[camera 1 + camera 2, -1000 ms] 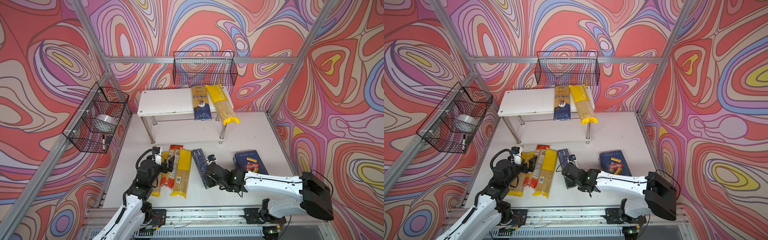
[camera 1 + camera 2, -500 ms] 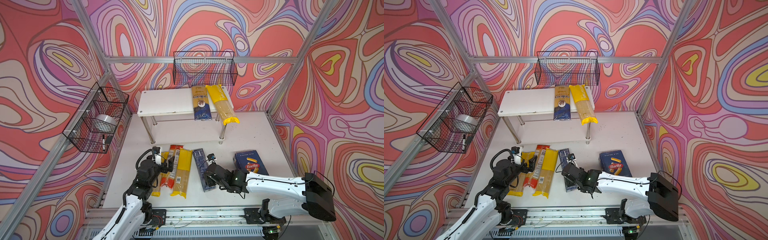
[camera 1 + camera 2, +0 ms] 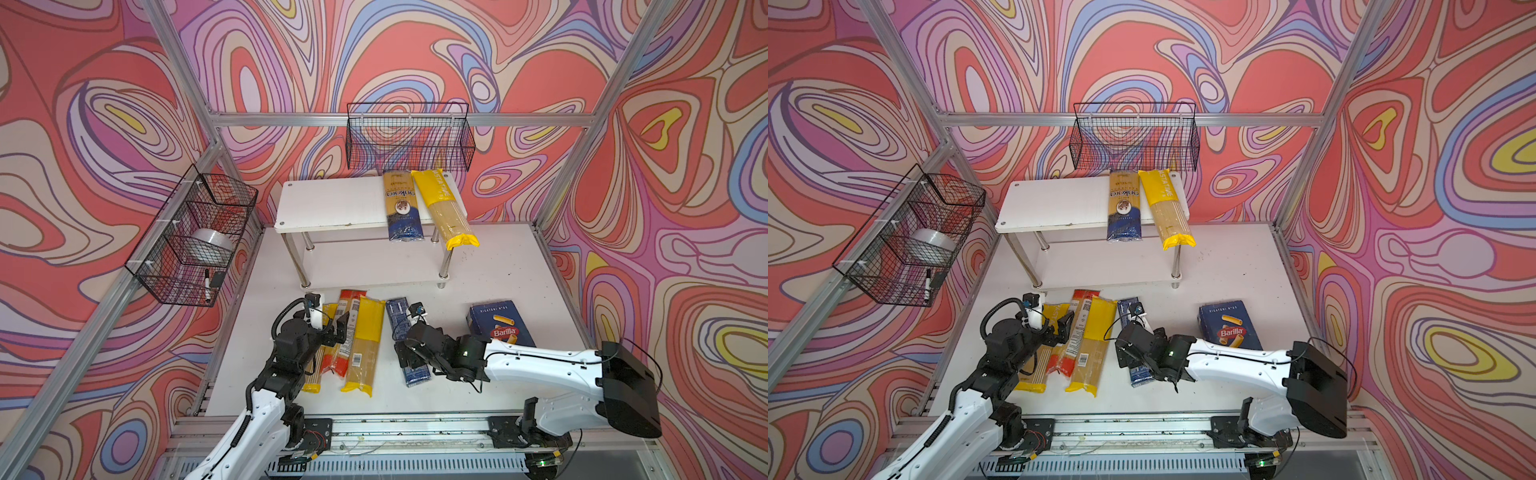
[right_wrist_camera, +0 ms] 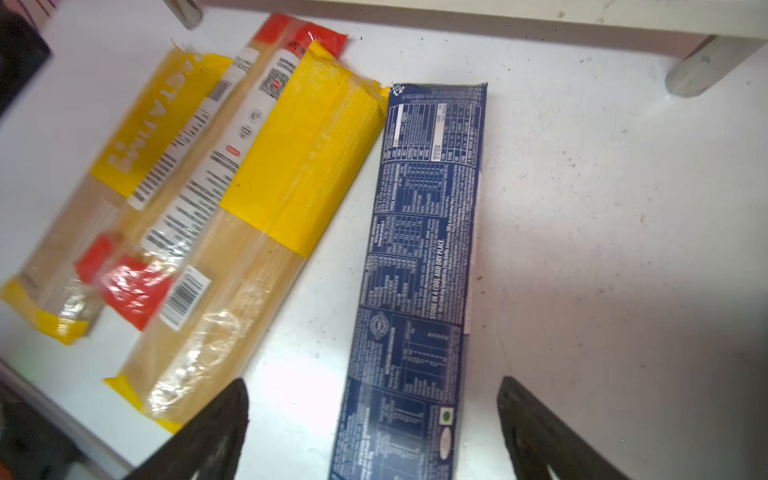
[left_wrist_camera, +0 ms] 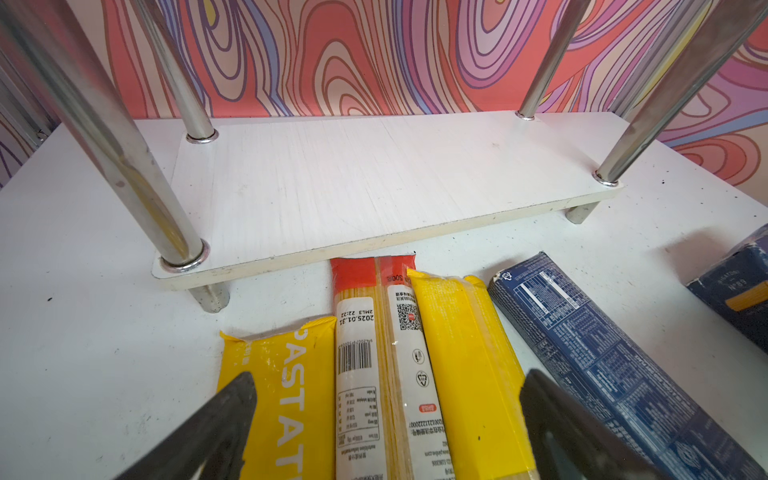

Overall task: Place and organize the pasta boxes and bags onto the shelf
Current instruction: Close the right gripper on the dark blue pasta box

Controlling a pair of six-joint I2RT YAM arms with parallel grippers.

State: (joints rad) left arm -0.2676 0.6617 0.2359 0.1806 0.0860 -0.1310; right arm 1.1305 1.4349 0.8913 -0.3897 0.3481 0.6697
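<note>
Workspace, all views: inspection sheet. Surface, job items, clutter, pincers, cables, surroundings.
Surface: white table, dark specks.
Job's things: shelf top tier holds ankara bag and tilted yellow bag, both overhanging the front edge; lower tier bare. On table: printed yellow bag, red-ended bag, plain yellow bag, narrow blue box, Barilla box.
Clutter: nothing seen.
Pincers: left pincer open, over the bags; right pincer open above narrow blue box, not gripping.
Cables: black loop by left pincer; thin black cable along right arm.
Surroundings: patterned walls; back wire basket; side wire basket holding tape roll and marker.

Swirly pink-red walls [image 3: 124,124], aluminium frame rails [image 3: 291,119], white tabletop [image 3: 498,270], black wire baskets [image 3: 409,137]
</note>
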